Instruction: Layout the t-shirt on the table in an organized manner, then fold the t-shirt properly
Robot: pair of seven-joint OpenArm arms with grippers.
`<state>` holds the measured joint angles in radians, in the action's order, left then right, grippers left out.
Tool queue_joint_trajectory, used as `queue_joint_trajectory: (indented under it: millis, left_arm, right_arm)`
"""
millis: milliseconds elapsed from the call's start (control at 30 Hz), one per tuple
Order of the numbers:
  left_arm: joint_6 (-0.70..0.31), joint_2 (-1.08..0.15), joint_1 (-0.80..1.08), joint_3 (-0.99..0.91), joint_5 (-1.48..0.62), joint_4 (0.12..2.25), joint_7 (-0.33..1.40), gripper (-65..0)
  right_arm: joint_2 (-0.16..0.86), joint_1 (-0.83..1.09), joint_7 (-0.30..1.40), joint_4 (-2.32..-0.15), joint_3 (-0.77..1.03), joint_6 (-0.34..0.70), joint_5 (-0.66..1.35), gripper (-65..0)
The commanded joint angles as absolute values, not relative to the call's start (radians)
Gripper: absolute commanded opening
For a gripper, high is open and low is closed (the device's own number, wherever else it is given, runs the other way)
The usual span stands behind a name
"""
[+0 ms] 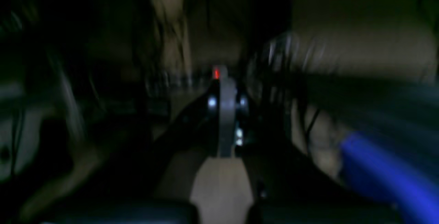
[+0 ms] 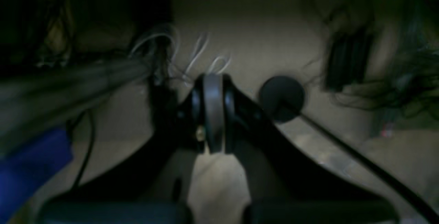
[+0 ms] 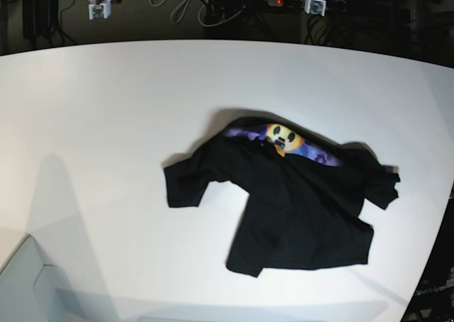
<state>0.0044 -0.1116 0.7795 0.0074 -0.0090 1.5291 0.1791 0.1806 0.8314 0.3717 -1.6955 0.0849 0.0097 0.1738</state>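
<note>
Both grippers are seen in their own wrist views, and in each the jaws are pressed together on nothing: the left gripper [image 1: 226,80] at the centre of its dark, blurred frame, the right gripper [image 2: 212,80] likewise. Both arms reach into the base view only at its top edge, so neither gripper is near the cloth.

In that base view the t-shirt [image 3: 298,208] is found right of centre on the table [image 3: 106,123], crumpled and partly folded over itself. Its bulk runs on a slant from the upper right, where a strip of purple-blue print with the yellow-orange face [image 3: 278,136] peeks out along the upper edge, down to the lower middle of the frame. One sleeve-like flap [image 3: 186,184] is thrown out toward the left; another bunched flap [image 3: 379,184] lies at the right edge.

Since the shirt sits toward the right of the base frame, the left arm is judged the nearer one, with the right arm better placed for the flap at the left. Each gripper hangs well clear of the cloth.
</note>
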Motion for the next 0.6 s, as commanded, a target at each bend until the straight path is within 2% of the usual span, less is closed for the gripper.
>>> queue_joint_trajectory:
  millis: [0,167,267,567]
  left_arm:
    - [0.004,-0.116,0.812,0.007,-0.008,1.596,0.160,-65.0]
    - [0.008,-0.116,0.880,0.007,-0.008,1.871,0.196,-65.0]
    - [0.008,-0.111,0.880,0.005,-0.008,1.997,0.275,-65.0]
    - [0.010,-0.110,0.719,0.004,-0.008,2.022,0.325,-65.0]
  right_arm:
    - [0.197,0.851,0.372,-1.761,0.104,0.005,0.191,-65.0]
    - [0.216,0.880,0.486,-2.020,0.205,0.005,0.234,-65.0]
    - [0.219,0.862,0.476,-2.049,0.231,0.007,0.234,-65.0]
    - [0.229,0.645,0.476,-2.045,0.232,0.007,0.232,-65.0]
